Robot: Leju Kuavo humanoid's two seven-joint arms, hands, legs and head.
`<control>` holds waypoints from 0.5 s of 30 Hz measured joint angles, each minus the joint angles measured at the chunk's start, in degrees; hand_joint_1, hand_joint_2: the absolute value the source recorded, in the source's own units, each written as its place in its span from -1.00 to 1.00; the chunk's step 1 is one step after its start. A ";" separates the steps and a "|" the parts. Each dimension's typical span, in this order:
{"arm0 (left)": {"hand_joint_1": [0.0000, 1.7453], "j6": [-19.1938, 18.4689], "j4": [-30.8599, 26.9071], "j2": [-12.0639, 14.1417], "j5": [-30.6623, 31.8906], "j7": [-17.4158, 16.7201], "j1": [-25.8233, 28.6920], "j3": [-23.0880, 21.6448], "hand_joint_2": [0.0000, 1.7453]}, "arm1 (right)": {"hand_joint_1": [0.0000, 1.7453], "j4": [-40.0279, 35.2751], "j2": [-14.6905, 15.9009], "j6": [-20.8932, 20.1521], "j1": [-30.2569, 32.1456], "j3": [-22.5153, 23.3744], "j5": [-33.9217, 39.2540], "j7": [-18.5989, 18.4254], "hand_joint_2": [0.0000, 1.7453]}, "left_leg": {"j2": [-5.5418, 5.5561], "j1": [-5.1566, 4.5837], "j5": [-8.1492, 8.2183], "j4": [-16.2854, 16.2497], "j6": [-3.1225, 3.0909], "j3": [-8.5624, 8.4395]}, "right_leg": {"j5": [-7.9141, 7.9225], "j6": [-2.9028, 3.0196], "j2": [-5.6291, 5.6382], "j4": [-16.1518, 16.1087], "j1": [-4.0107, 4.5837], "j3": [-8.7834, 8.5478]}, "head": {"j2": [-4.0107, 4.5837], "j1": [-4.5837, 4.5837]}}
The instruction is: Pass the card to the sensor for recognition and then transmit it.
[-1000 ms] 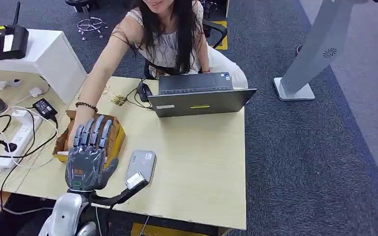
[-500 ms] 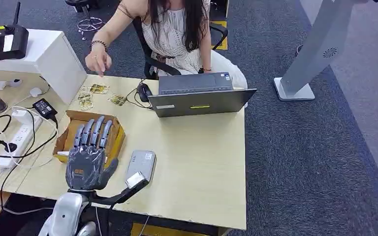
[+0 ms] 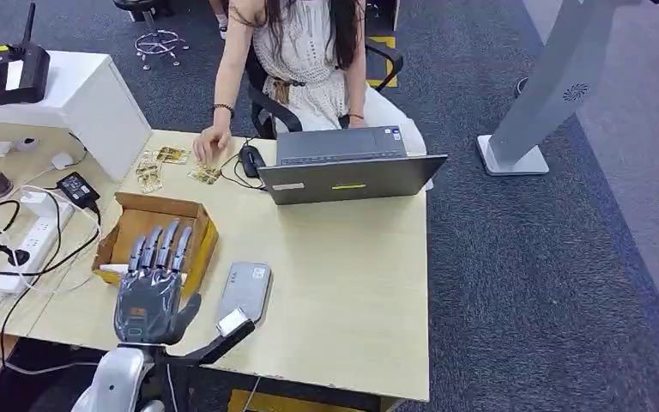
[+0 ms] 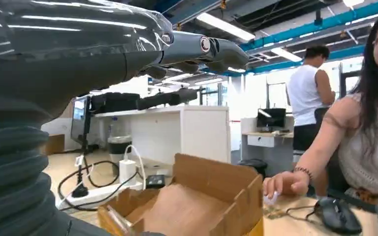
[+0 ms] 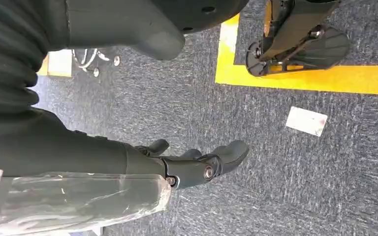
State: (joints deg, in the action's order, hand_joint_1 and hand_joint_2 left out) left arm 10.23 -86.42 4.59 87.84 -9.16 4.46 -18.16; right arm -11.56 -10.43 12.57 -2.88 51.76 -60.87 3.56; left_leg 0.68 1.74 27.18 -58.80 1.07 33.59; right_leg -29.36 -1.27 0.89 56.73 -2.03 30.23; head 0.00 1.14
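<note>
My left hand [image 3: 150,290] hovers over the near end of an open cardboard box [image 3: 156,202], fingers spread and straight, holding nothing. In the left wrist view the fingers [image 4: 197,48] reach out above the box [image 4: 211,179], which has a white object in its near end. A grey card reader [image 3: 247,288] lies flat just right of that hand. Several yellowish cards [image 3: 170,155] lie at the table's far left, where a person's hand [image 3: 210,140] touches them. My right hand [image 5: 197,163] hangs over the carpet with loosely bent fingers and nothing in it.
An open laptop [image 3: 347,167] and a black mouse [image 3: 250,158] sit at the table's far side, in front of the seated person. A power strip with cables [image 3: 30,240] lies left of the box. A white cabinet [image 3: 86,94] stands far left. A white floor stand [image 3: 549,94] is on the right.
The person's arm left the box, lifted away, then came down on the cards near the mouse. My left hand drew back slightly toward me.
</note>
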 joint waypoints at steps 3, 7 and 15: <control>-1.00 0.04 1.20 0.39 -0.11 -0.37 0.67 0.70 1.00 | -1.00 0.00 0.00 -0.04 -0.01 0.28 -0.20 -0.33 1.00 | 0.00 0.00 0.00 0.00 0.00 0.00 | -0.01 -0.01 0.00 0.00 0.00 0.00 | 0.00 -0.02; -1.00 0.09 2.78 0.46 -0.17 -0.48 1.07 1.57 1.00 | -1.00 0.00 0.00 -0.09 -0.01 0.39 -0.46 -0.11 1.00 | 0.00 0.00 0.00 0.00 0.00 0.00 | -0.01 -0.01 0.00 0.00 0.00 -0.01 | 0.00 0.00; -1.00 0.11 4.19 0.46 -0.24 -0.63 1.25 2.40 1.00 | -1.00 0.00 0.00 -0.09 -0.01 0.48 -0.52 0.13 1.00 | 0.01 0.00 0.00 0.00 0.00 0.00 | -0.01 -0.01 -0.01 0.00 0.00 -0.01 | 0.00 0.00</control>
State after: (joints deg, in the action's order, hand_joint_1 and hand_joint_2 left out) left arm 10.34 -82.23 5.05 87.60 -9.79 5.71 -15.76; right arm -11.56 -10.43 12.48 -2.89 52.24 -61.40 3.69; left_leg 0.69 1.74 27.18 -58.80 1.07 33.59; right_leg -29.37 -1.28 0.88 56.73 -2.03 30.23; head 0.00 1.14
